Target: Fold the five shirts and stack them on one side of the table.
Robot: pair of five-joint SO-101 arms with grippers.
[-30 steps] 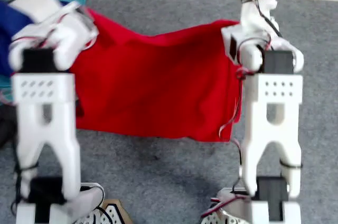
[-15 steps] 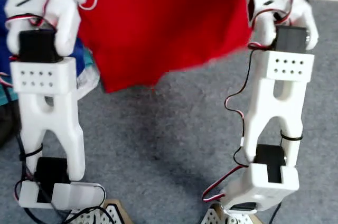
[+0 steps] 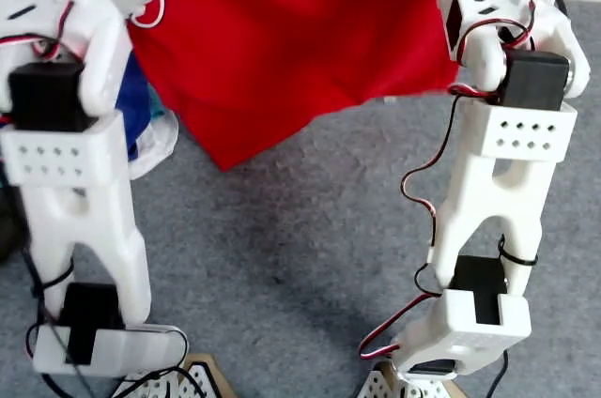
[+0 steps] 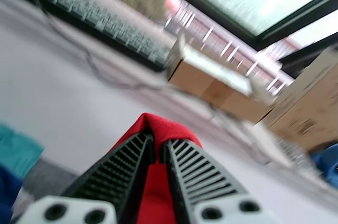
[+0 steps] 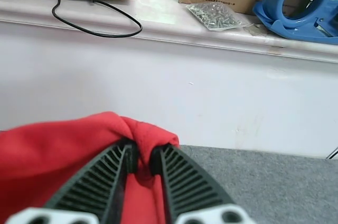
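Observation:
A red shirt (image 3: 291,41) hangs lifted off the grey table between the two arms, its lower edge sagging to a point near the table. In the left wrist view my left gripper (image 4: 157,147) is shut on a bunched corner of the red shirt (image 4: 165,126). In the right wrist view my right gripper (image 5: 143,158) is shut on another fold of the red shirt (image 5: 79,139). In the high view the arm on the left (image 3: 70,126) and the arm on the right (image 3: 502,135) both hold the cloth at its upper corners.
Blue cloth (image 3: 136,107) and a pale cloth lie behind the arm on the left of the high view. The grey table surface (image 3: 291,257) lies bare between the arm bases. A white wall (image 5: 211,97) and a ledge with boxes stand beyond the table's far edge.
Both arms have raised the red shirt from lying spread on the table to hanging in the air, and its lower edge has swung and sagged lower at the left.

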